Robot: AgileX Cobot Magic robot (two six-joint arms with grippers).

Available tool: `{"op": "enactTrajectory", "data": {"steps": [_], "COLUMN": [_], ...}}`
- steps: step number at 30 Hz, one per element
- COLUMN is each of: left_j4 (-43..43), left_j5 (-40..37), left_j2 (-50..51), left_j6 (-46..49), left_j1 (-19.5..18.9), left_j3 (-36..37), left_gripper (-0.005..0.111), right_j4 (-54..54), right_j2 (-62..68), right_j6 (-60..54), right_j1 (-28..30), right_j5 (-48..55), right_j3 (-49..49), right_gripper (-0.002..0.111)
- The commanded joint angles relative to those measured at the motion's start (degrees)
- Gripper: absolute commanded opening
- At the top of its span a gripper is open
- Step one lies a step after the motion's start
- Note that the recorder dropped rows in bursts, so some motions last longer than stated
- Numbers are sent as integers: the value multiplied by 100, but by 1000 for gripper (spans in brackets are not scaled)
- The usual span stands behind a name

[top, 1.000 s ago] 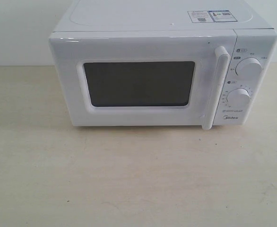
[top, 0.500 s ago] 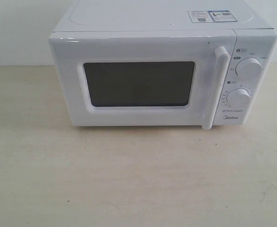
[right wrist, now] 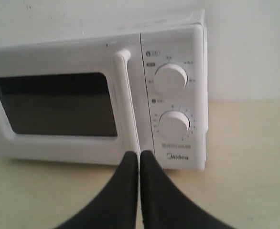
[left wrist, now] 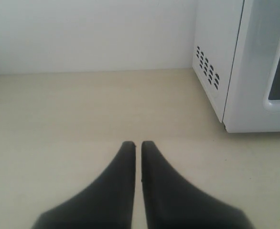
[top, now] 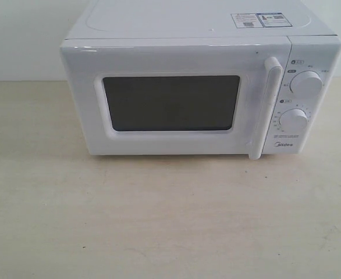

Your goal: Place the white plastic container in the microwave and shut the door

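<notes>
Plain white wall (top: 19, 35) across the rear, matte and unmarked, pale beige tabletop (top: 159, 221) with faint wood grain filling the foreground, straight seam where wall meets tabletop, soft even light, a few small dull scuffs in the grain

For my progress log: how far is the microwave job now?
The door of the microwave is shut. Nothing in hand: left end effector and right end effector are shut, empty. The container shows in no view, the dark window hides the inside, so what is left is unclear.
</notes>
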State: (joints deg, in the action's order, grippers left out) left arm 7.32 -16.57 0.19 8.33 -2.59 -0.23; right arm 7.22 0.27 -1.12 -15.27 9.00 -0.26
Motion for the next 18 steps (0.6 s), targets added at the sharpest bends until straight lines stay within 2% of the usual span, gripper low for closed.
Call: {"op": "enactTrajectory", "data": {"steps": [1, 4, 9, 18], "left_j4": [-27, -27, -27, -27], "left_j5": [4, 4, 4, 4], "left_j2": [-19, -19, -19, -19], "left_j6": [-40, -40, -40, -40], "left_j1": [-21, -21, -21, -21], "left_j3": [23, 23, 23, 23], "left_gripper": [4, 4, 4, 4], "right_j4": [-328, -503, -660, -660], "right_j2": [-27, -27, -27, -27], "right_j6": [172, 172, -163, -109], "right_j1": [39, 39, 39, 39], "right_j5": [619, 1066, 1065, 1104], "right_j3": [26, 26, 26, 26], "right_gripper": [0, 0, 0, 0]}}
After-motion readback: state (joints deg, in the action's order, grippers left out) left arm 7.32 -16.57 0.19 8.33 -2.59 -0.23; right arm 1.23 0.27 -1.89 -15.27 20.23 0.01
